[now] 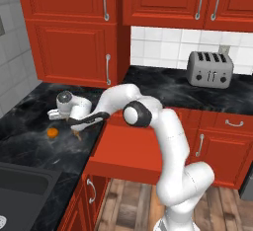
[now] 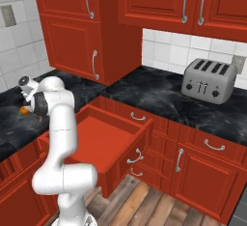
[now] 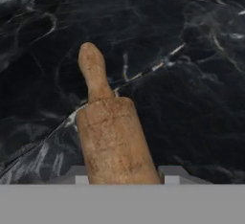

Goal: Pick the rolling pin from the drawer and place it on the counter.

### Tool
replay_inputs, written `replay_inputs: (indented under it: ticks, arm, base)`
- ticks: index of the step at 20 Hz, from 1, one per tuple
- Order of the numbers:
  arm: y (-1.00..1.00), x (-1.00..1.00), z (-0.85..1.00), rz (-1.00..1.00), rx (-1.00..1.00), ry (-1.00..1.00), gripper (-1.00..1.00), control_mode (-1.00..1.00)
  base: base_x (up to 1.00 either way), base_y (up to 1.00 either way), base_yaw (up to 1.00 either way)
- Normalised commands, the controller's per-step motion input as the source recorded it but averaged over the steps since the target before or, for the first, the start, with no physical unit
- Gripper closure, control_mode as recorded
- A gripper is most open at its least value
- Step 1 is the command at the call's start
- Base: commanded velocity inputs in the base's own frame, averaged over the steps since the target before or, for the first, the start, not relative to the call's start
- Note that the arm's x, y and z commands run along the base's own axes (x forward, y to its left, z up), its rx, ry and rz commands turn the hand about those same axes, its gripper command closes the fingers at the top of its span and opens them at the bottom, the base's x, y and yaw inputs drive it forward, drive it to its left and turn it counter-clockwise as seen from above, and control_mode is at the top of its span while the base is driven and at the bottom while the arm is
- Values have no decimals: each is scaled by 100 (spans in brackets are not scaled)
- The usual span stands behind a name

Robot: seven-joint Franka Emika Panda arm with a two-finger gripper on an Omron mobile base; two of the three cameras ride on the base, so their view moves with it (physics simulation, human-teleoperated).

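Over the counter (image 1: 29, 121), to the left of the open drawer (image 1: 129, 146), the white arm reaches out low and long. Its gripper (image 1: 77, 128) hangs just above the shiny black top, pointing down.

The rolling pin (image 3: 111, 137) is in the gripper. In the hand view the fat brown wooden part sits right between the two finger tips (image 3: 76, 174), one on each side, and they squeeze it. The thin handle end sticks out past them, over the black marble. The gripper is pinching the pin, not spread wide. In the left base view a small brown bit of the pin (image 1: 77, 134) peeks out under the hand. I cannot tell if the pin touches the counter or is a tiny bit above it.

A small round orange thing (image 1: 52, 133) lies on the counter just beside the hand, on its left. It is not touching the hand.

The drawer is pulled far out, and its flat red bottom (image 2: 99, 140) shows in the right base view. A silver toaster (image 1: 209, 68) stands far off on the other part of the counter, by the white tile wall. The dark sink (image 1: 20, 185) is near the bottom left corner.
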Motion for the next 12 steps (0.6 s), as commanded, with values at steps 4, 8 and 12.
replay_inputs:
  ticks: [4,8,12]
  arm:
    - [-21,3,-6,0,1,4,-100,-100]
    - [-68,0,31,0,11,0,-100,-100]
    - [-74,0,34,0,13,0,-100,-100]
  base:
    - [0,0,0]
    - [0,0,0]
    - [0,0,0]
